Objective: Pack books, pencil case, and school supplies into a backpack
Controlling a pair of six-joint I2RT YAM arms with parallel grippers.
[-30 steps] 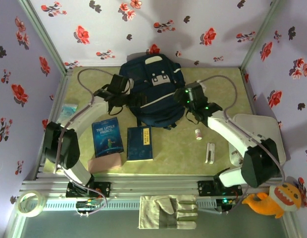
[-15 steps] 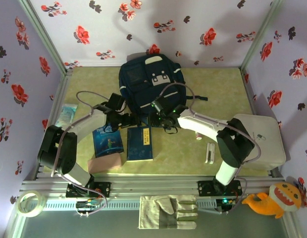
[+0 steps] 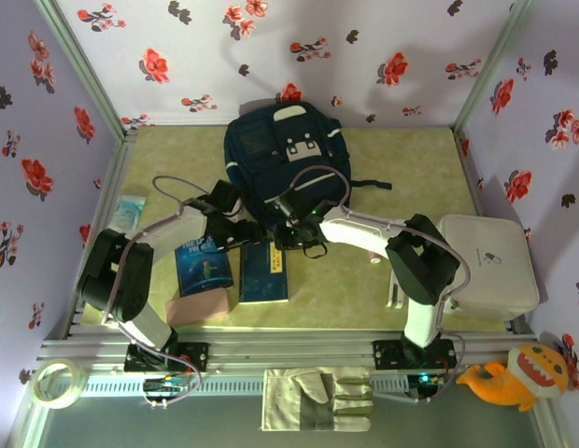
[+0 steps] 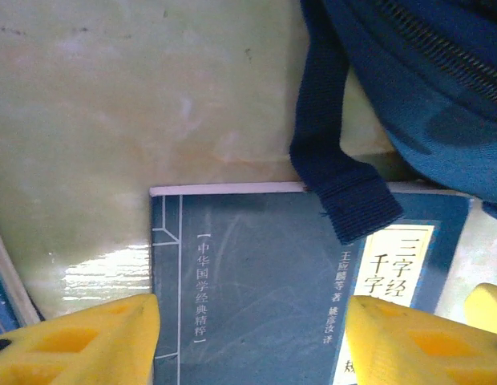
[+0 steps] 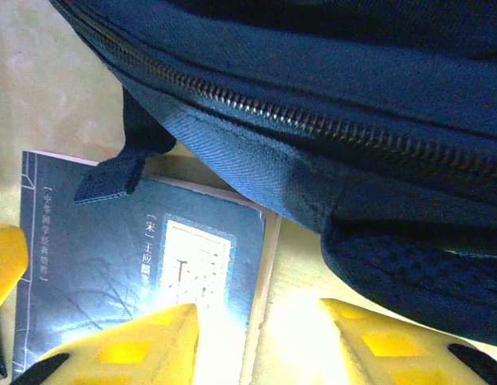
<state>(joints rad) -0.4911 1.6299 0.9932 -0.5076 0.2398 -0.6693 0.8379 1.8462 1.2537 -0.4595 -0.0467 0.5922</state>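
Note:
The navy backpack (image 3: 282, 154) lies at the back centre of the table. In front of it lie a dark navy book (image 3: 263, 273) with a yellow label, the blue Little Prince book (image 3: 203, 267) and the pink pencil case (image 3: 198, 307). My left gripper (image 3: 245, 237) hovers open over the navy book's far end (image 4: 256, 273), its yellow fingers (image 4: 84, 341) straddling the cover. A backpack strap (image 4: 333, 152) drapes onto that book. My right gripper (image 3: 289, 233) is open over the book's right edge (image 5: 260, 265), just under the backpack's zipper side (image 5: 313, 88). A tiny white tube (image 3: 373, 257) sits beside the right arm.
A pale blue packet (image 3: 129, 211) lies at the left wall. A white box (image 3: 490, 266) stands at the right. On the near ledge sit a tape roll (image 3: 54, 384), work gloves (image 3: 317, 399) and an orange plush toy (image 3: 515, 375). The two grippers are close together.
Both grippers have come off the backpack's sides and moved toward me, down over the navy book's far end. Their jaws have narrowed.

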